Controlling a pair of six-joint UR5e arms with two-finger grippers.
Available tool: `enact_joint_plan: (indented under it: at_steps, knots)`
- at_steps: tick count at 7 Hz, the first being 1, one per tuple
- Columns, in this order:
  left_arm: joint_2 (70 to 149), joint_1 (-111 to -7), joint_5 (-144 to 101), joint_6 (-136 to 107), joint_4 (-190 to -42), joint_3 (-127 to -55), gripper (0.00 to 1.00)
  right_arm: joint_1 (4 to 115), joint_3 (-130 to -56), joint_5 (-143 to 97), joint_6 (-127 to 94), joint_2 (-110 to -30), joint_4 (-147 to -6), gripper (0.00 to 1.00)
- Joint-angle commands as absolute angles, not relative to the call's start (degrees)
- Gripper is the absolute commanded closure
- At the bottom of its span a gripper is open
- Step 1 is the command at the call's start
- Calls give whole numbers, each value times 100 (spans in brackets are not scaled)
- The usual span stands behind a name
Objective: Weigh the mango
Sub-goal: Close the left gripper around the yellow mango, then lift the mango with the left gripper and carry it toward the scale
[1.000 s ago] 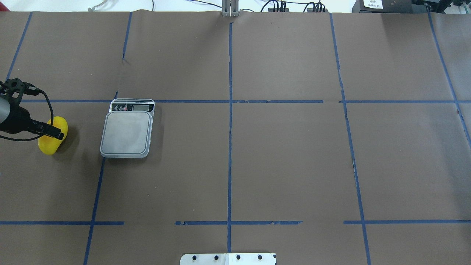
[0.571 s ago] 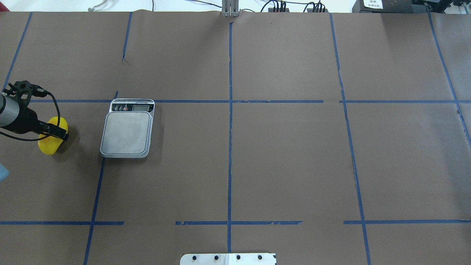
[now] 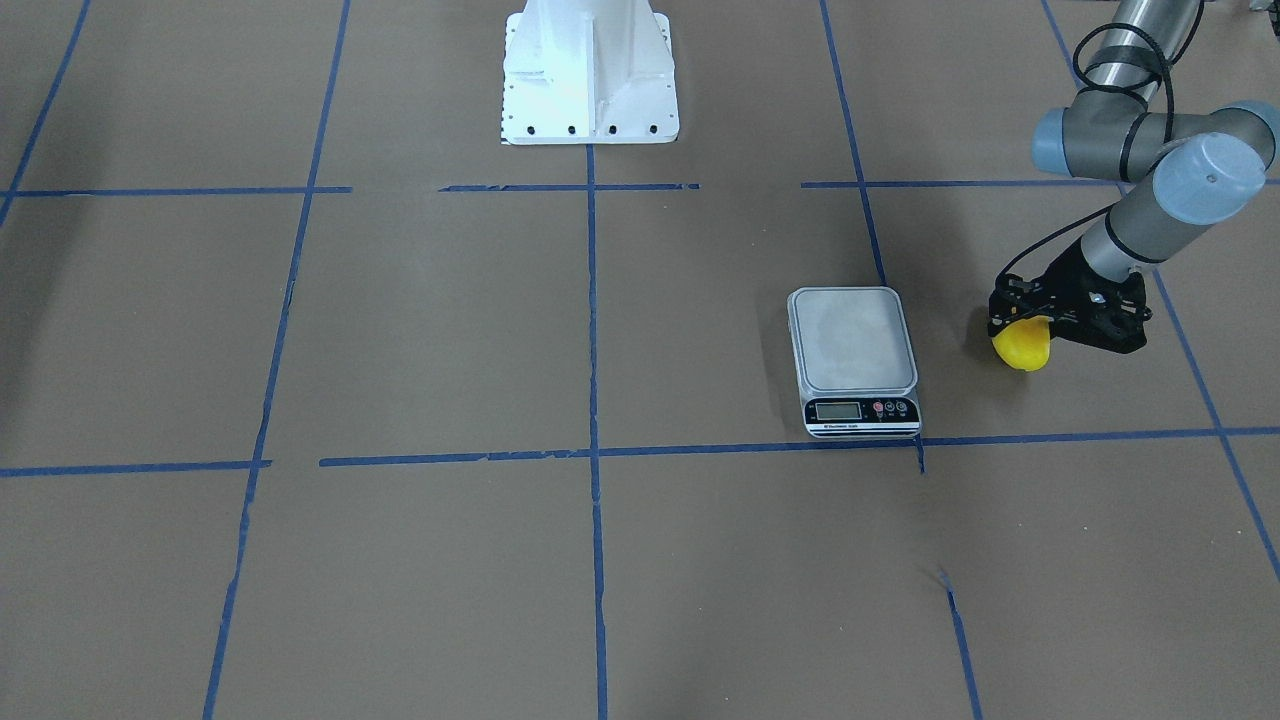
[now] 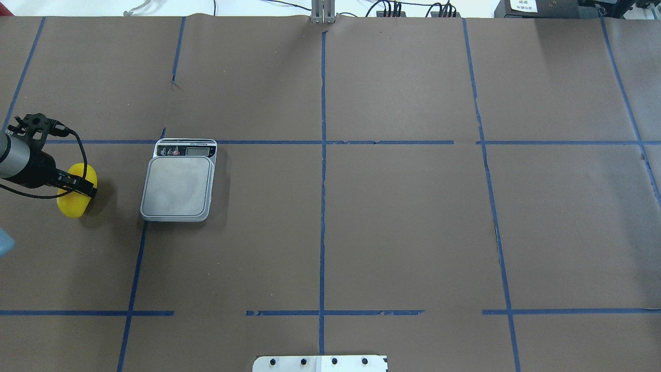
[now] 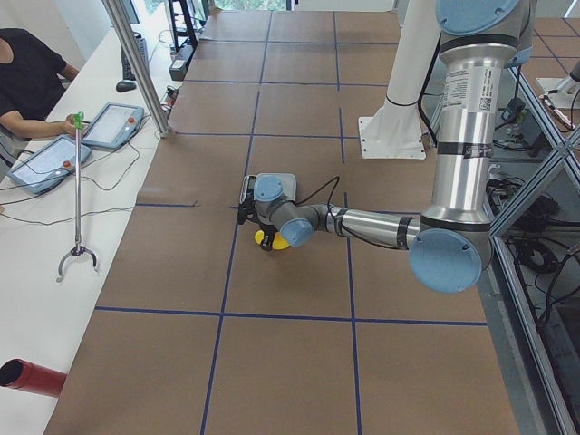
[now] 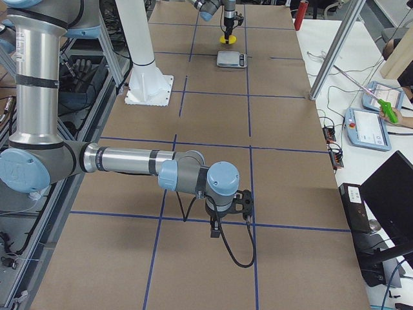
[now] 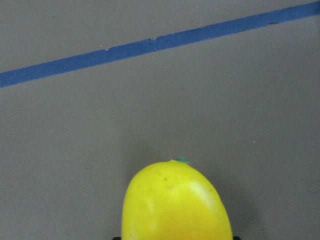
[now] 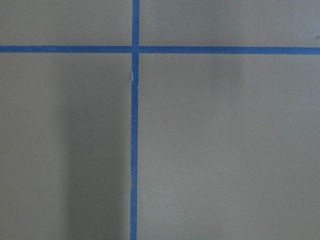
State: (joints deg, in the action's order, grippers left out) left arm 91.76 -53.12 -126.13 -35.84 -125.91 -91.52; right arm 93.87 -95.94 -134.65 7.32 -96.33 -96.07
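Yellow against brown paper: the mango [image 4: 75, 205] is at the left edge of the overhead view, apart from the scale [image 4: 178, 187] to its right. The left gripper [image 4: 78, 186] has its two fingers pinched across the fruit's middle, narrowed to the mango's width. In the wrist view the fruit fills the bottom centre. Whether it has left the paper I can't make out. I'd call this the pick-up step. Next it wants a lift, a short carry rightward in that view, then a gentle set-down on the platform's centre, clear of the display. The right gripper [image 6: 240, 205] hangs low in the right-side view, and it stands fully open.
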Motion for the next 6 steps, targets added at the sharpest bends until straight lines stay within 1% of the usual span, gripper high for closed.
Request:
enact_joint_plan:
  at_steps: [1, 2, 3, 4, 5, 6]
  knots:
    - [9158, -5431, -12839, -3551, -11209, -10425, 100, 9387, -9598, -13465, 729, -9633, -9606, 0]
    - [9228, -5614, -12841, -3124, -10023, -11111, 100, 9387, -9598, -13465, 729, -9633, -9606, 0]
    - [9542, -5895, -12832, -2998, -9167, -11388, 100, 9387, -9598, -13465, 729, -9633, -9606, 0]
    - [9945, -5958, -12832, -3067, -8784, -11364, 100, 9387, -9598, -13465, 729, -9633, -9606, 0]
    - [10106, -5889, -12849, -3589, -8859, -11242, 100, 9387, -9598, -13465, 729, -9633, -9606, 0]
    - [10586, -5662, -12841, -4378, -9190, -10763, 100, 9387, -9598, -13465, 729, -9633, -9606, 0]
